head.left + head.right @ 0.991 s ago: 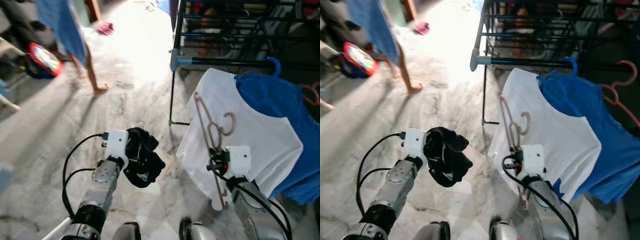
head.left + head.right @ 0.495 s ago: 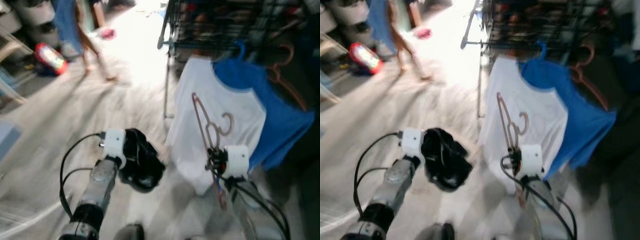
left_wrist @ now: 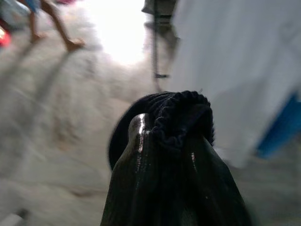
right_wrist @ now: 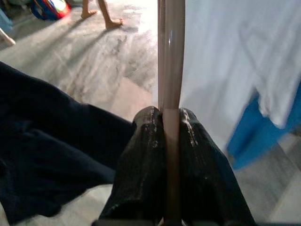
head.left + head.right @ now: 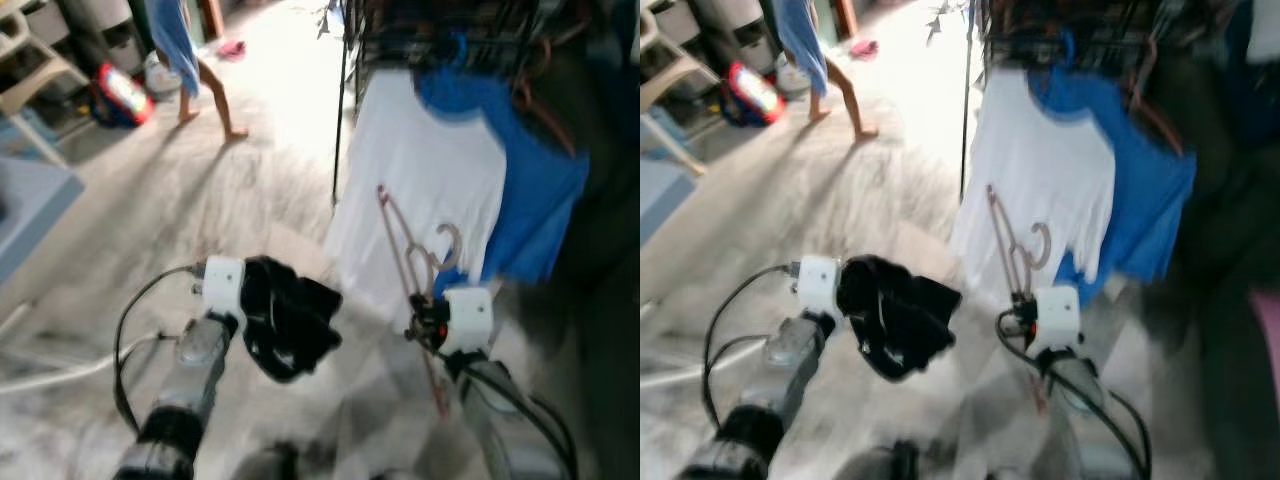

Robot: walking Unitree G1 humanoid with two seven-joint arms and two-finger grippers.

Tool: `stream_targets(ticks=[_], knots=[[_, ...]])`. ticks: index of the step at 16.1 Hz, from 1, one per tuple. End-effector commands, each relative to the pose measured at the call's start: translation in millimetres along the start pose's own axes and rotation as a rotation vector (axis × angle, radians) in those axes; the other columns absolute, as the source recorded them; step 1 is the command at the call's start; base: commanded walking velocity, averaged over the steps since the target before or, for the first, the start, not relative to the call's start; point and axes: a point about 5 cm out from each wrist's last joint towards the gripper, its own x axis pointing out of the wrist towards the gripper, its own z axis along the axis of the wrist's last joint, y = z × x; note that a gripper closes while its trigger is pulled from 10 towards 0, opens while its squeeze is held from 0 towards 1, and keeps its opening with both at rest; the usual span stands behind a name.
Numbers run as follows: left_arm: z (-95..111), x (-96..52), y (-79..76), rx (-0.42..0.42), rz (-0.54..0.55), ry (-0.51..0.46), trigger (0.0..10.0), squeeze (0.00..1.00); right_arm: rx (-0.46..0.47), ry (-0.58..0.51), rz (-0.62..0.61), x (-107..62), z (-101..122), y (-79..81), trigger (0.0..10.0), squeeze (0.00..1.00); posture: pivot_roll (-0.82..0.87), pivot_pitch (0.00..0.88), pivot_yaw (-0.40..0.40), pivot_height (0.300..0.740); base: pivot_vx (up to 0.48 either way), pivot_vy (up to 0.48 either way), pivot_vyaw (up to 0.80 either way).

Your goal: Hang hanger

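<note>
Pink plastic hanger (image 5: 412, 262) stands upright in the right gripper (image 4: 166, 123), whose two black fingers (image 4: 143, 141) press flat against the hanger's thin bar from both sides. The hanger's hook curls at its top, in front of a white T-shirt (image 5: 425, 165) that hangs on a dark metal clothes rack (image 5: 352, 60). A blue T-shirt (image 5: 535, 190) hangs just beside the white one, partly behind it, on a pink hanger hook (image 5: 457, 45).

The left gripper (image 3: 171, 141) is held out over the floor, its fingers clamped on a bunched black cloth garment (image 5: 285, 315) with a gathered, elastic-looking edge. The cloth droops below the gripper, between the two arms.

Grey marbled stone floor (image 5: 150, 220) spreads ahead, brightly lit near the rack's foot. Farther off, a person's bare legs (image 5: 210, 95) below blue clothing stand on the floor, near a red and multicoloured bag (image 5: 120, 95). A pale blue surface (image 5: 25, 205) sits at the robot's far left. No readable writing or labels can be made out; the head views are blurred.
</note>
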Motion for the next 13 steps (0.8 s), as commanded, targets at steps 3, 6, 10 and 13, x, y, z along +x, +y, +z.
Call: stream_targets(ticks=[3, 6, 10, 13], knots=[[6.7, 1.9, 0.0, -0.050, -0.019, -0.025, 10.0, 0.00, 0.007, 0.000, -0.006, -1.8, 0.7, -0.3, 10.0, 0.00, -0.04, 0.178, 0.037, 0.740, 0.000, 0.000, -0.20], [8.7, 2.9, 1.9, -0.049, -0.030, -0.028, 10.0, 0.00, 0.007, 0.005, -0.004, -1.5, -0.3, 1.3, 10.0, 0.00, -0.04, 0.184, 0.040, 0.740, 0.000, 0.000, -0.80], [10.4, 3.4, 0.8, -0.044, -0.052, -0.034, 10.0, 0.00, 0.006, 0.004, -0.003, -2.8, -1.2, 3.4, 10.0, 0.00, -0.05, 0.191, 0.048, 0.740, 0.000, 0.241, -0.74], [10.5, 3.0, -1.0, -0.042, -0.066, -0.035, 10.0, 0.00, 0.001, 0.006, -0.002, -4.0, -2.3, 5.0, 10.0, 0.00, -0.05, 0.196, 0.050, 0.740, 0.000, 0.419, -0.58]])
